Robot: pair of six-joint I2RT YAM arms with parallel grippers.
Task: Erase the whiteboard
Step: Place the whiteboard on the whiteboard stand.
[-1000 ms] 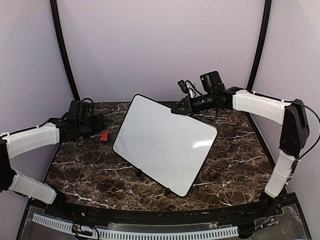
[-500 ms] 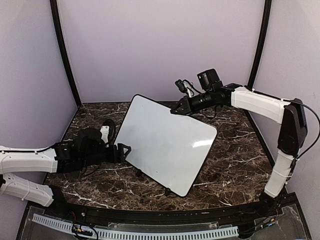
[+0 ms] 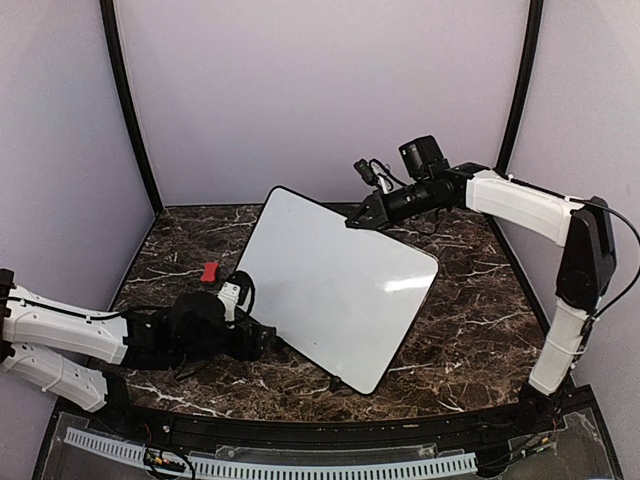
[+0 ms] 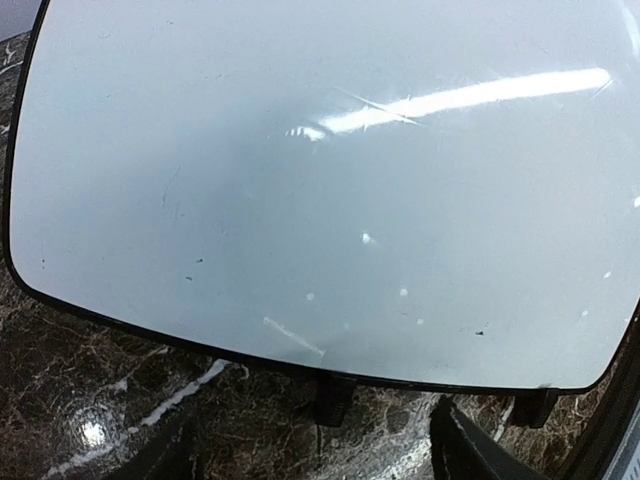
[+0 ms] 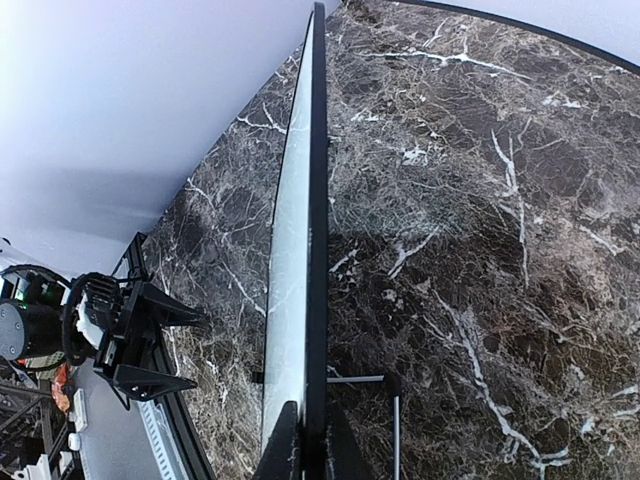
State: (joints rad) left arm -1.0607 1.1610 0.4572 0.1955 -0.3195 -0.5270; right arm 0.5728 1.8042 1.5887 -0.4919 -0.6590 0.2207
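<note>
Presently, I find the whiteboard [image 3: 335, 285] propped centre-frame on the desk [image 3: 480, 300]; right hand [image 3: 351, 222] pinches its top edge, left hand [image 3: 265, 338] gapes empty by its lower-left edge; marble shows lower right.

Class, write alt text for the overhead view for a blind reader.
A blank whiteboard stands tilted on a dark marble table, the right gripper pinching its top edge. The open left gripper is near its lower-left edge; a red eraser lies left of it.
</note>
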